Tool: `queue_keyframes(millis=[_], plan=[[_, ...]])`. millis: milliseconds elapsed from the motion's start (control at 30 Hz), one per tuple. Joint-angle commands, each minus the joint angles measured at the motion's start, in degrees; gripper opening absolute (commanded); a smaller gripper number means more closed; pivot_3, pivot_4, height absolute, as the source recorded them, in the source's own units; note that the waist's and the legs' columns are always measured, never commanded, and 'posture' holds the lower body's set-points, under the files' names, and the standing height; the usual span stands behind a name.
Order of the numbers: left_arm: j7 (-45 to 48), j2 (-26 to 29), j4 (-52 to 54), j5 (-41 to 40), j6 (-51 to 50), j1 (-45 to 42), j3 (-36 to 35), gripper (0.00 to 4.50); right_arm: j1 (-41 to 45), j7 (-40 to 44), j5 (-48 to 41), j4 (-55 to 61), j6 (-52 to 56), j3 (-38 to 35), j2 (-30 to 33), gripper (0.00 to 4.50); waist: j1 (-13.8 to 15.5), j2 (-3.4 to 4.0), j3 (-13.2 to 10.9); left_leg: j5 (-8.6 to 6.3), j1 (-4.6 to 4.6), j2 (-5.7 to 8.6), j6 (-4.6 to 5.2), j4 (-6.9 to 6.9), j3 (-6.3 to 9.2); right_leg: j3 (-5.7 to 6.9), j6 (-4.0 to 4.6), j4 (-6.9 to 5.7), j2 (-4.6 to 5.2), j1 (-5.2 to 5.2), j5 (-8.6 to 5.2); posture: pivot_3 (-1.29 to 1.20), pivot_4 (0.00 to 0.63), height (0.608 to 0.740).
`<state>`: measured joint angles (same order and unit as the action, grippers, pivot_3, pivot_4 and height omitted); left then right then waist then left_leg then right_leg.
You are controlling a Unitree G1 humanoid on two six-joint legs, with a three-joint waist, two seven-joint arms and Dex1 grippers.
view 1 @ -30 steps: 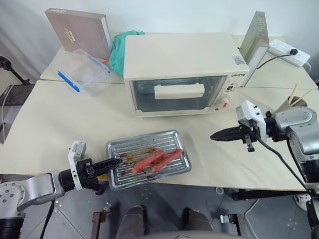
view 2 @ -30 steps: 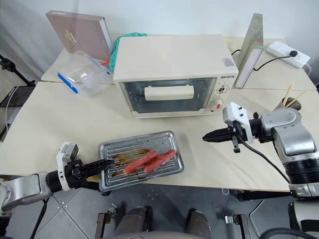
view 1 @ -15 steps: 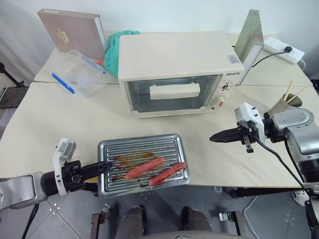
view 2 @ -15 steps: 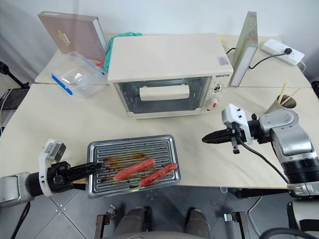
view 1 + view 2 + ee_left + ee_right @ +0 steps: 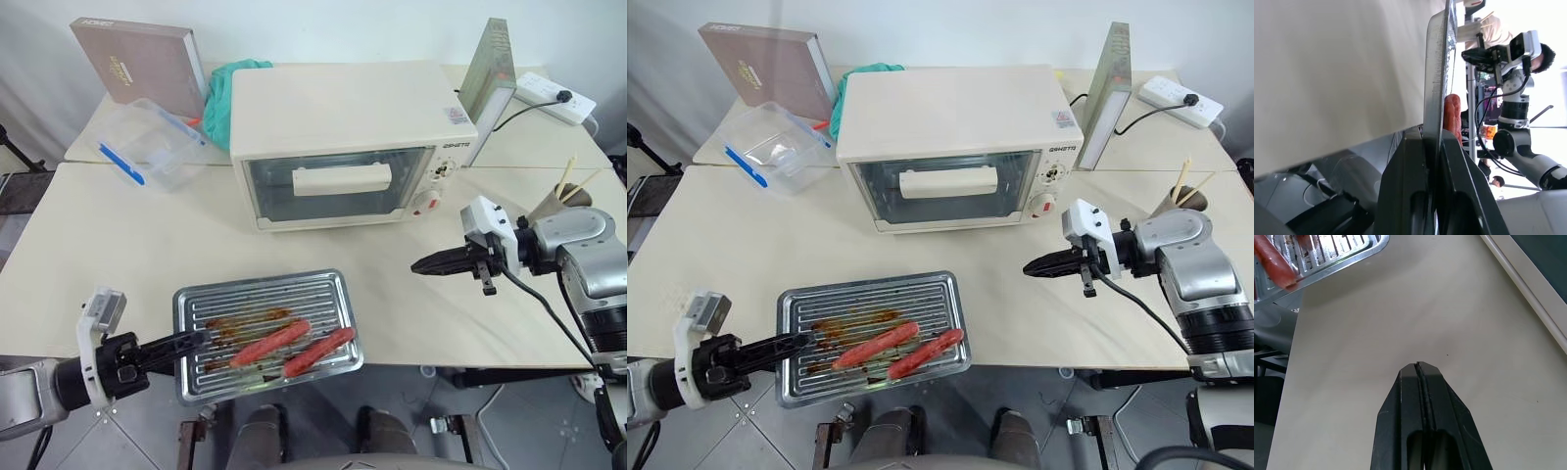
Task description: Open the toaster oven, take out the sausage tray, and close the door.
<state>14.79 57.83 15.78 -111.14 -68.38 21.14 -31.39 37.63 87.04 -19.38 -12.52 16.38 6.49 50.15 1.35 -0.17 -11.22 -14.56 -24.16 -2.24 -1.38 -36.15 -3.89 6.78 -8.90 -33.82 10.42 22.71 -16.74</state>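
My left gripper is pinched onto the rim of the sausage tray, which sits at the table's near edge and overhangs it slightly — I grip the thin lip because nothing else offers purchase. The toaster oven's door looks shut. My right gripper hangs empty above the table — fingers pressed together, clear of the oven.

Your left gripper is clamped on the rim of the sausage tray — arm low at your left. Your right gripper hangs pressed together, pointing left — nothing in it.
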Motion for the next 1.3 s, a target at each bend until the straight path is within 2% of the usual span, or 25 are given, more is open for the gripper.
queue_keyframes(millis=[33, 100, 267, 567, 833, 1033, 1300], plan=[[2.73, 0.71, 2.92, -1.86, 1.37, 2.44, -3.42, 0.0, 1.27, 1.91, -0.23, 0.38, -0.24, -0.03, -0.2, 0.03, -0.02, 0.0, 0.0, 0.0, 0.0, 0.0, 0.0, -0.01, 0.0, 0.0, 0.0, 0.01, 0.0, 0.0, 0.0, 0.0, 0.15, 0.74], [3.03, 0.55, 3.35, -1.86, 2.08, 2.72, -3.59, 0.0, 1.36, 1.96, -0.25, 0.49, 0.0, 0.05, -0.35, 0.03, 0.0, 0.0, 0.0, -0.04, 0.0, -0.01, 0.02, -0.02, -0.04, 0.0, 0.0, 0.01, 0.0, 0.0, 0.0, 0.0, 0.15, 0.74], [1.96, 0.73, 2.06, -1.86, 2.86, -2.33, 1.43, 0.0, 1.33, 1.96, -0.05, 0.59, 0.07, 0.2, -0.58, 0.03, 0.1, 0.0, 0.0, -0.05, 0.0, -0.03, 0.02, -0.07, -0.06, 0.0, 0.0, -0.01, -0.01, 0.0, 0.0, 0.0, 0.15, 0.74], [-4.41, -2.83, -10.05, -1.86, -0.84, -23.23, 17.16, 0.0, -2.14, 0.77, -1.09, 4.32, 1.19, -2.1, 1.27, 0.03, 0.17, -0.01, 0.0, -0.06, 0.02, -0.03, 0.02, -0.13, -0.08, 0.01, 0.0, -0.14, -0.01, -0.01, 0.0, 0.0, 0.15, 0.74], [-10.12, -7.79, -19.9, -1.5, -4.31, -35.85, 27.73, 0.0, -6.38, -0.82, -1.98, 8.2, 2.73, -4.69, 3.48, 0.03, 0.05, -0.05, 0.03, -0.11, 0.02, -0.05, 0.07, -0.35, -0.08, 0.01, -0.01, -0.29, -0.01, -0.02, 0.01, 0.0, 0.15, 0.74], [-10.12, -13.06, -28.83, 6.68, -7.67, -45.63, 32.5, 0.0, -7.94, -1.02, -2.72, 8.88, 3.3, -7.01, 5.6, 0.03, 0.22, -0.07, 0.04, -0.2, 0.01, -0.04, 0.13, -0.67, -0.07, 0.01, -0.03, -0.36, -0.01, -0.11, 0.02, 0.0, 0.15, 0.74], [-1.96, -19.52, -37.58, 23.03, -11.75, -53.05, 33.07, 0.0, -9.36, -2.2, -3.23, 10.07, 3.53, -8.12, 6.47, 0.03, 1.57, -0.05, 0.06, -0.23, 0.04, -0.03, 0.18, -1.01, -0.07, 0.0, -0.04, -0.46, 0.01, -0.28, 0.02, 0.0, 0.15, 0.74]])
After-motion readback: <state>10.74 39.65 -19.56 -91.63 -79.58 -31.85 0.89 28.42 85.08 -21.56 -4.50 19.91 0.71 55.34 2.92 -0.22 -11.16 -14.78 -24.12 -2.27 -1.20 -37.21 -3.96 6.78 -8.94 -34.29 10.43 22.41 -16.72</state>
